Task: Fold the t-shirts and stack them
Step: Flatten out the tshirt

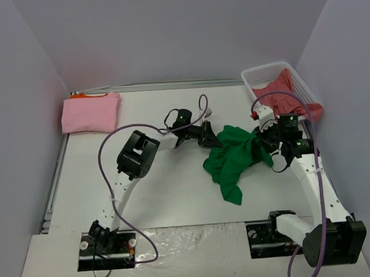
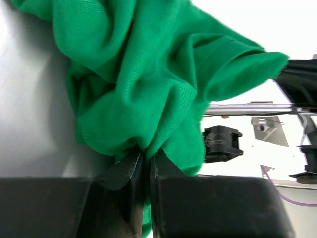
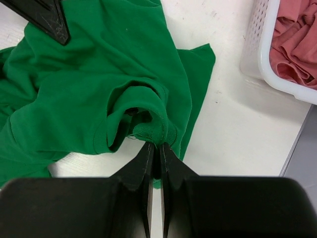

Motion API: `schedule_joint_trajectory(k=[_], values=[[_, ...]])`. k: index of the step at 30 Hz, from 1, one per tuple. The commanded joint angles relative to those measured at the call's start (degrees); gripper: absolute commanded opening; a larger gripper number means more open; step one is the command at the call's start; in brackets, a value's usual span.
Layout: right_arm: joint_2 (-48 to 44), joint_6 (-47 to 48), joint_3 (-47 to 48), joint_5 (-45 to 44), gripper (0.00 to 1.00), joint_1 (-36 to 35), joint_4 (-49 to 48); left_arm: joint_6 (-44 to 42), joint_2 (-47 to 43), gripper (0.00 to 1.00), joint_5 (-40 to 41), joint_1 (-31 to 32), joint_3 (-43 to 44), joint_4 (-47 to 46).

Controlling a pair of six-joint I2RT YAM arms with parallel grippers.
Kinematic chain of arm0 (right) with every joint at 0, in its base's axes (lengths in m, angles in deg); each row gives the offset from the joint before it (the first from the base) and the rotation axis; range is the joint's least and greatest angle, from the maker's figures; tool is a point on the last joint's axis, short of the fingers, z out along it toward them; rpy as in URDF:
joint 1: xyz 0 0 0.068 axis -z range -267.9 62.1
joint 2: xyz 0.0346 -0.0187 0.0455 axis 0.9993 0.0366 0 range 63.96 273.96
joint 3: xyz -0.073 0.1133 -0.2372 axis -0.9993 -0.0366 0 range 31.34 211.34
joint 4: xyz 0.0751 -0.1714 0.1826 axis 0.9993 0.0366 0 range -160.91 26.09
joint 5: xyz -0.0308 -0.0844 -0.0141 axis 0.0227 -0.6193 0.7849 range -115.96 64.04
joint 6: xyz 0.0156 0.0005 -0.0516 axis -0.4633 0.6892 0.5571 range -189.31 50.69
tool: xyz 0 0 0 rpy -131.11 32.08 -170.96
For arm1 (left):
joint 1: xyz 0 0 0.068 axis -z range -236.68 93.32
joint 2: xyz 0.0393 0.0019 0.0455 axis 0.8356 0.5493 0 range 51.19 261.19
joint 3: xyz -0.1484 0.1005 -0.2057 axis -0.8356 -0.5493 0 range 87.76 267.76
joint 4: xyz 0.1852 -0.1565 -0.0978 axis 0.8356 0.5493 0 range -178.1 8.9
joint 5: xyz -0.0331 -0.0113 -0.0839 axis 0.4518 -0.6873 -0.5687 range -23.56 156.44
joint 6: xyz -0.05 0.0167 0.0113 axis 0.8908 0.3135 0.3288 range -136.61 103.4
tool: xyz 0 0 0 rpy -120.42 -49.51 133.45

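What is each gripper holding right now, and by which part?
Both are shut on the green t-shirt: the left gripper pinches a bunched fold, the right gripper the ribbed edge of an opening.

White table (image 1: 163,189) bears green shirt (image 1: 235,157), pink shirt (image 1: 90,113), basket (image 1: 256,79)

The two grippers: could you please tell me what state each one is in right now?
Left gripper: shut on the green t-shirt.
Right gripper: shut on the same green t-shirt.
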Motion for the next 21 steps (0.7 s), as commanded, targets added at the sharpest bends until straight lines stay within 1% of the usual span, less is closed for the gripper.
schedule_joint_trajectory(k=[1, 3, 4, 5, 6, 7, 8, 9, 10, 11, 12, 13, 14, 15, 16, 18, 20, 21], values=[[1.18, -0.22, 2.16, 2.16, 0.00, -0.03, -0.34, 5.37, -3.22, 0.02, -2.64, -0.51, 1.24, -10.41], [2.59, 0.65, 3.48, 2.16, 0.00, -0.56, 0.45, 2.91, -7.51, 0.02, -2.64, -1.65, 0.01, -7.62], [3.72, 1.09, 4.97, 2.16, 0.00, -1.00, 0.71, -2.24, -9.28, 0.02, -2.56, -2.17, -0.26, -4.91], [4.26, 1.45, 5.85, 2.60, 0.00, -1.18, 1.24, -5.68, -11.21, 0.02, -1.69, -3.48, -0.44, 3.04], [4.87, 2.15, 6.64, 2.95, 0.00, -1.27, 1.42, -10.50, -15.41, 0.02, -0.81, -4.28, 0.00, 9.04], [6.10, 2.68, 7.52, 3.39, 0.00, -1.53, 1.68, -22.30, -17.45, 0.02, 0.51, -4.99, 0.87, 16.93], [6.80, 3.03, 9.53, 3.83, 0.00, -1.70, 2.12, -28.68, -19.65, 0.02, 4.87, -6.38, 4.01, 33.97], [7.42, 3.82, 10.60, 4.36, 0.00, -1.88, 2.38, -35.62, -23.67, 0.02, 8.05, -6.92, 6.13, 42.67], [8.99, 4.17, 12.87, 4.45, 0.00, -2.32, 2.47, -47.09, -25.62, 0.02, 11.73, -7.27, 8.07, 55.90], [9.79, 4.44, 14.11, 4.45, 0.00, -2.58, 3.00, -51.90, -27.82, 0.02, 20.21, -7.28, 11.22, 61.25], [10.58, 4.61, 15.25, 4.36, 0.00, -2.85, 3.18, -58.12, -32.02, 0.02, 24.73, -7.10, 12.30, 65.04], [11.98, 4.70, 16.57, 4.53, 0.00, -3.02, 3.35, -59.75, -33.97, 0.02, 28.52, -7.01, 13.00, 69.52], [12.34, 4.70, 19.02, 4.97, 0.00, -3.37, 3.96, -61.07, -35.82, 0.02, 34.30, -7.01, 14.05, 71.39], [12.78, 4.70, 20.09, 5.41, 0.00, -3.55, 4.14, -62.57, -39.06, 0.02, 37.23, -6.84, 14.67, 73.06], [13.05, 4.70, 21.06, 6.46, 0.00, -3.73, 4.41, -65.89, -40.57, 0.02, 40.30, -6.49, 15.12, 75.78], [12.79, 4.70, 23.52, 7.34, 0.00, -3.99, 4.85, -68.98, -45.21, 0.02, 47.06, -5.00, 15.47, 77.29], [11.47, 4.70, 24.31, 8.31, 0.00, -3.90, 5.20, -70.22, -47.60, 0.02, 48.07, -4.12, 15.56, 79.05], [10.86, 4.79, 24.32, 8.49, 0.00, -4.08, 5.29, -71.71, -49.62, 0.02, 47.11, -3.07, 15.04, 79.67]])
